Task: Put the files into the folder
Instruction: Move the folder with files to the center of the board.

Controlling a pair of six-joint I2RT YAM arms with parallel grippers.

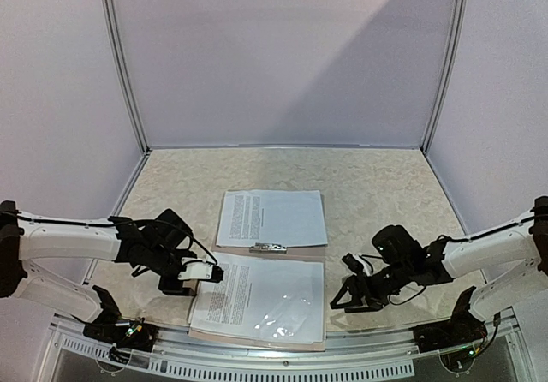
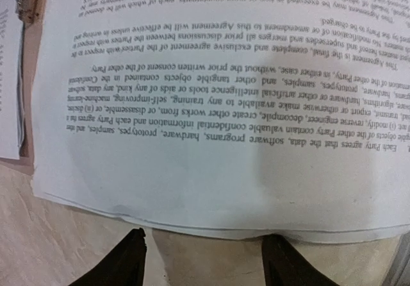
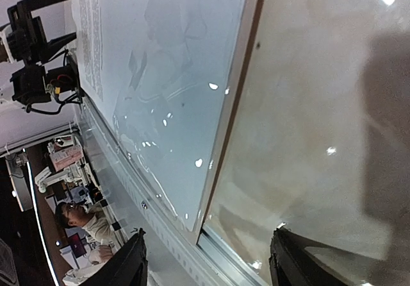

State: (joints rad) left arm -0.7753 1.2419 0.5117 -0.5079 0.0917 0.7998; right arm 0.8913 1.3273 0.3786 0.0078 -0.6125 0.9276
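Done: both files seem to be on the folder (image 1: pixel 300 250) already. It lies opened flat on the worktop (image 1: pixel 385 193), with a printed sheet on each leaf.
To do: by my reading, squaring the sheets up and shutting the folder, which is not yet closed.
Left of the folder: the left pincer (image 1: pixel 214 272) hangs low at the left edge of the near leaf. Its fingers are spread and hold nothing; the sheet's edge lies just beyond the fingertips, not between them.
Folder, far leaf: one sheet of the files (image 1: pixel 272 217) lies flat, with a thin brown margin showing beside it. A small metal clip (image 1: pixel 267 247) sits at its near edge, over the fold — I cannot tell whether it bites the paper.
Folder, near leaf: the other sheet (image 1: pixel 257 301) lies here under the glossy, creased clear sleeve (image 3: pixel 173 93) — apparently inside it, though the sleeve's opening does not show.
Right of the folder: the right pincer (image 3: pixel 208 235) hovers over bare worktop just beside the near leaf's right edge. Its fingers are spread wide and it is empty.
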